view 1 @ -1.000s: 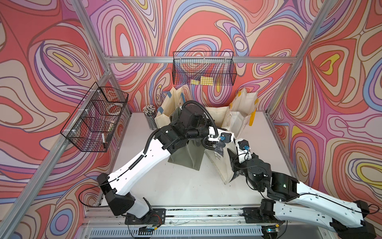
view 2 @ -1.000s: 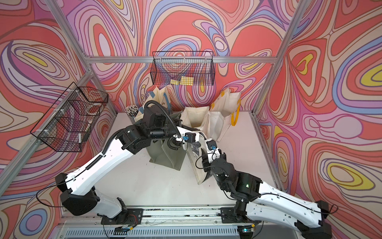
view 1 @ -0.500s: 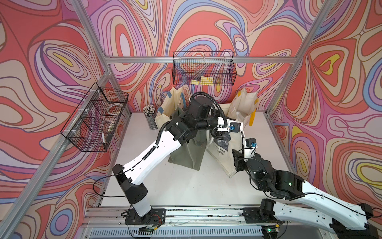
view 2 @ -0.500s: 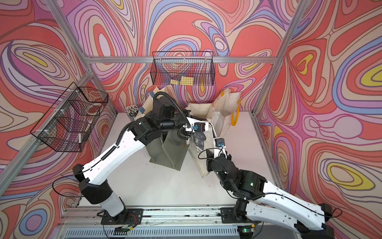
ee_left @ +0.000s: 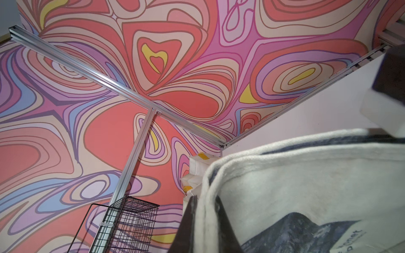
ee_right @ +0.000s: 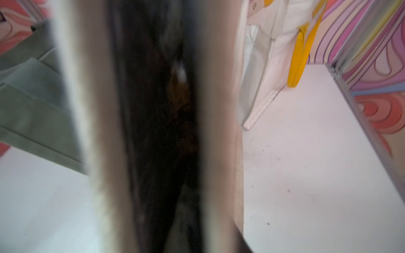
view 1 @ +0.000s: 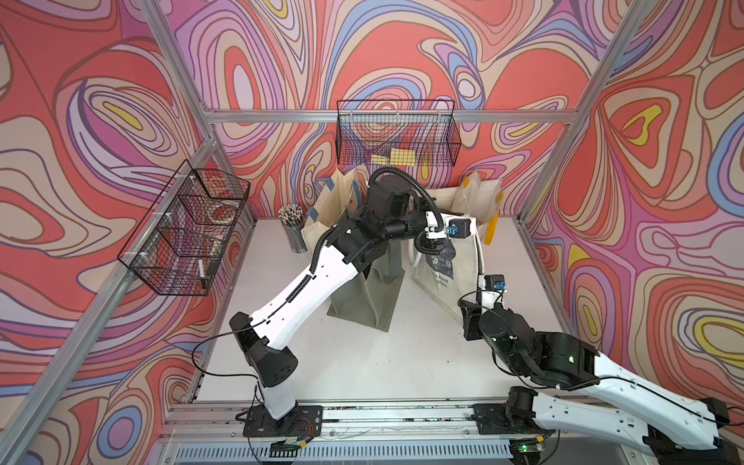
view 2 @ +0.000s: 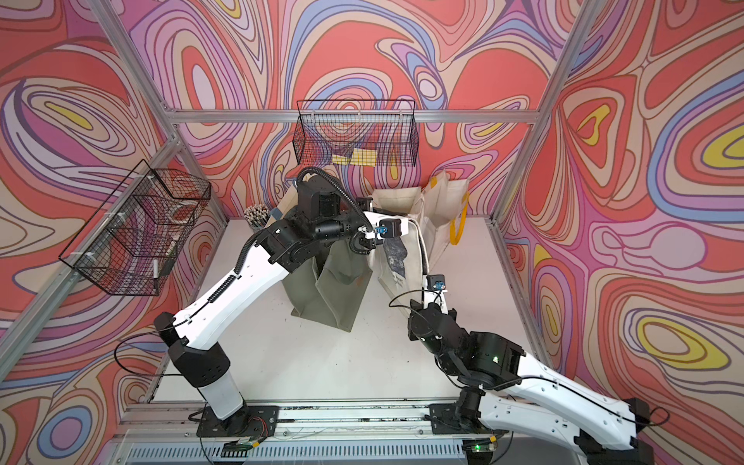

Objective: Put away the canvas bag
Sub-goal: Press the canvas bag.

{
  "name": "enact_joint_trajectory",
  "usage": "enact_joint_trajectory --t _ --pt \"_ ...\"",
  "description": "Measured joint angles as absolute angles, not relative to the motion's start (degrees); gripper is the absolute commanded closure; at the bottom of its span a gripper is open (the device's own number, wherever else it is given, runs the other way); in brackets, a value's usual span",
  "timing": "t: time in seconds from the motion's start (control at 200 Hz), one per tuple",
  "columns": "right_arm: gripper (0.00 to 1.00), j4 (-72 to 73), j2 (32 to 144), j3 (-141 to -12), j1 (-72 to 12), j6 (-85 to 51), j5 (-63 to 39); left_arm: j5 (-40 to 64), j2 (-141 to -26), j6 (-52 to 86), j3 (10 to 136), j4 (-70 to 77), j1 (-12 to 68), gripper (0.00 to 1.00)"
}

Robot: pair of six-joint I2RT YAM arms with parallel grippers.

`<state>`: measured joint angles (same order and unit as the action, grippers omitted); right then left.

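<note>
White tabletop (view 1: 402, 362) inside an aluminium frame, with walls papered in red, pink, lilac and yellow swirls.

Left gripper (ee_left: 205, 199): in the left wrist view its two dark fingers (ee_left: 190, 219) are nearly closed, pinching the thick cream upper hem of the canvas bag (view 1: 441, 263). The fabric is clamped between them.

Right gripper (view 1: 483, 277): it sits at the edge of the same bag nearest the robot's base. The right wrist view is blurred, showing two pale bands on either side of a dark gap, with the grey-green bag, the yellow-handled bag and the tabletop beyond. How far the jaws are parted, and whether they hold anything, cannot be told.

Canvas bag: cream, with a dark mountain print and lettering on the face seen in both top views. It is near the middle of the table and spans between the two grippers, its top at the left gripper and its lower corner by the right arm.

Neighbours: a grey-green bag (view 1: 370, 298) stands just beside it, under the left arm. A cream bag with yellow handles (view 1: 481, 197) stands behind it in the back corner. Another cream bag with blue handles (view 1: 338, 197) is at the rear, next to a cup of pencils (view 1: 294, 229).

Fixtures: one wire basket (view 1: 396, 137) hangs on the back wall above the bags, holding yellow notes. A second, divided wire basket (view 1: 181, 237) hangs on the side wall.
</note>
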<state>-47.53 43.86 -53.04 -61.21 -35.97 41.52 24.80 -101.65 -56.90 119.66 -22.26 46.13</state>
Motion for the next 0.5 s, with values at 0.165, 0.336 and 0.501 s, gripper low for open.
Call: enact_joint_trajectory --t 0.165,0.336,0.501 --pt "1.00 -48.14 43.88 -53.47 -61.14 -37.43 40.95 25.45 -102.39 -56.10 120.25 -21.80 46.06 1.00" --pt "1.00 -51.42 44.62 -56.21 -61.14 -38.63 40.62 25.02 -102.54 -55.40 120.20 -20.69 46.09 0.85" --pt "1.00 -56.07 46.06 -60.51 -61.14 -39.88 40.27 22.87 -102.04 -52.73 117.80 -14.04 46.11 0.47"
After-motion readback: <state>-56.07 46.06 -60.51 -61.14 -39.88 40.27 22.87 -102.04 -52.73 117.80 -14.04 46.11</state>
